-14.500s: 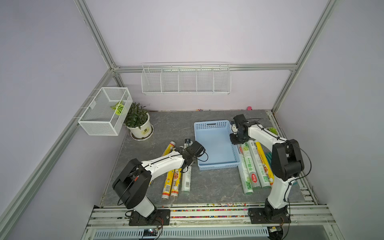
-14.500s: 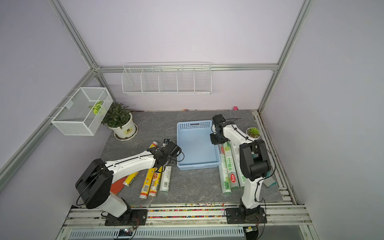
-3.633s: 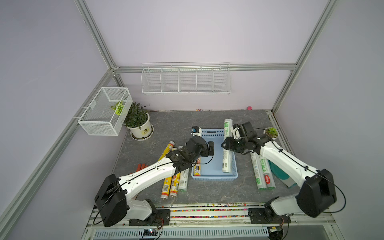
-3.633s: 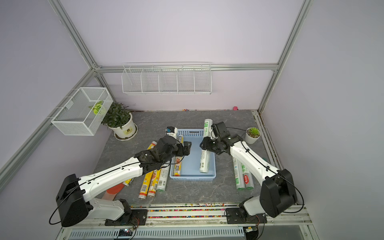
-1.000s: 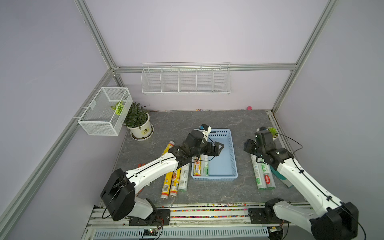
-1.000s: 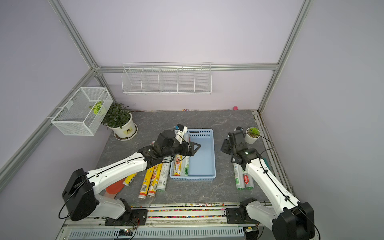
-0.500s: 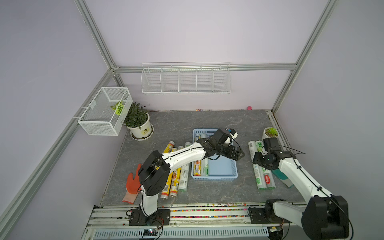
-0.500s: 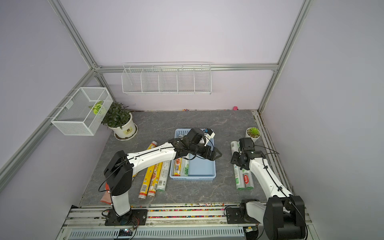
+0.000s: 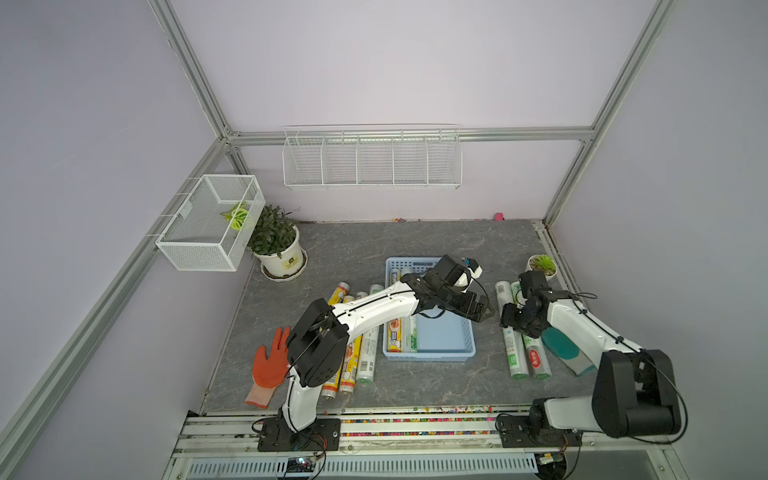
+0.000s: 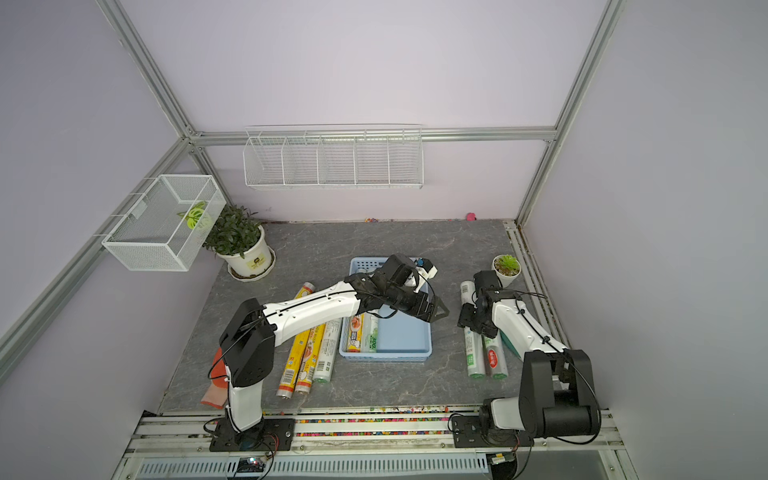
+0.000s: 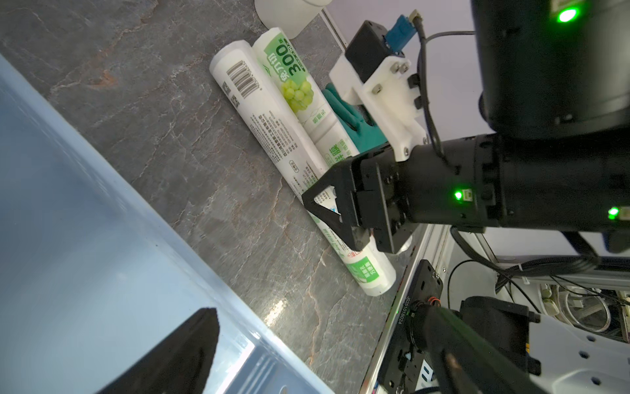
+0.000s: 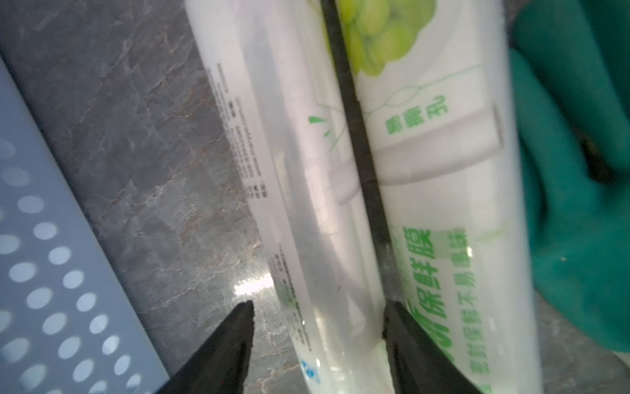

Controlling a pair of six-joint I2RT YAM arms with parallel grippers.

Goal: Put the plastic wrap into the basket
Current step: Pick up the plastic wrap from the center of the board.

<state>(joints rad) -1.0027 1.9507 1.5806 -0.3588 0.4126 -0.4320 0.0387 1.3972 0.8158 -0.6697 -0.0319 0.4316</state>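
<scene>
Now plastic wrap roll (image 12: 306,204) between spread right gripper (image 12: 318,303) fingers (image 12: 231,348).

Pale lilac walls (image 9: 374,62) meet at silver aluminium frame posts (image 9: 189,70) — seen in both top views. A long white wire rack (image 9: 372,160) hangs on the back wall at upper centre; a white wire-mesh box (image 9: 210,222) juts from the left wall. Below lies a grey marbled tabletop (image 9: 353,245), evenly lit, with a potted plant (image 9: 274,237) left of centre
</scene>
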